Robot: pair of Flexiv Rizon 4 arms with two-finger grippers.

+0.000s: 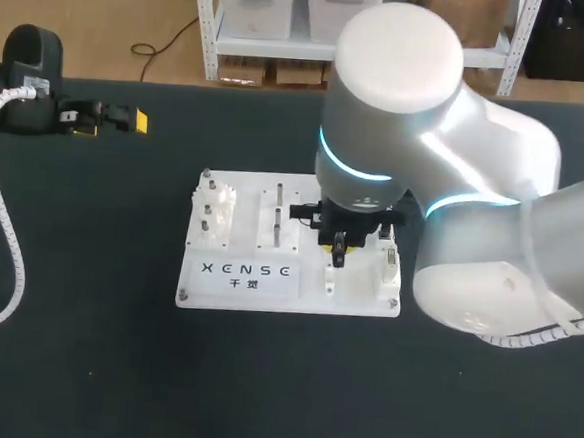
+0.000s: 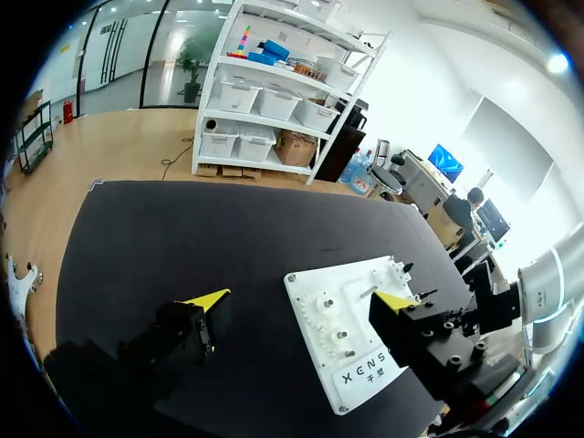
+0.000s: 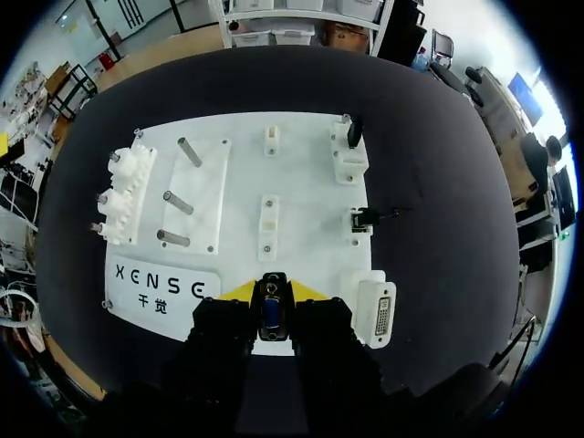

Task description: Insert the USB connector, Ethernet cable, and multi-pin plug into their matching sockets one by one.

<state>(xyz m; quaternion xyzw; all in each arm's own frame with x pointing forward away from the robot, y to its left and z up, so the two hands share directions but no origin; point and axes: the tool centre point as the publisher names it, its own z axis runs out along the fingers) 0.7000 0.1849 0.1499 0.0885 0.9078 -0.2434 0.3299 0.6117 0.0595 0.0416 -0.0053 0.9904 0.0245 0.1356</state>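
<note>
A white socket board [image 1: 192, 290] lies mid-table. Above its right half hangs my right gripper [image 1: 338, 244], and in the right wrist view that gripper [image 3: 271, 294] is shut on a black multi-pin plug [image 3: 271, 308] with a blue face, held over the board's [image 3: 301, 182] near edge. Just beside the gripper sits the white multi-pin socket [image 3: 376, 315]. Ahead of it are a small white socket block [image 3: 268, 219], a little black connector [image 3: 363, 219] and a taller block [image 3: 349, 153]. My left gripper [image 1: 113, 121] hangs far left above the table, open and empty [image 2: 301, 299].
The board's left part carries white gears on posts [image 3: 123, 196] and several metal pins [image 3: 178, 203]. A printed label [image 1: 245, 274] covers its front left. Black table cloth surrounds the board, with free room in front and to the left.
</note>
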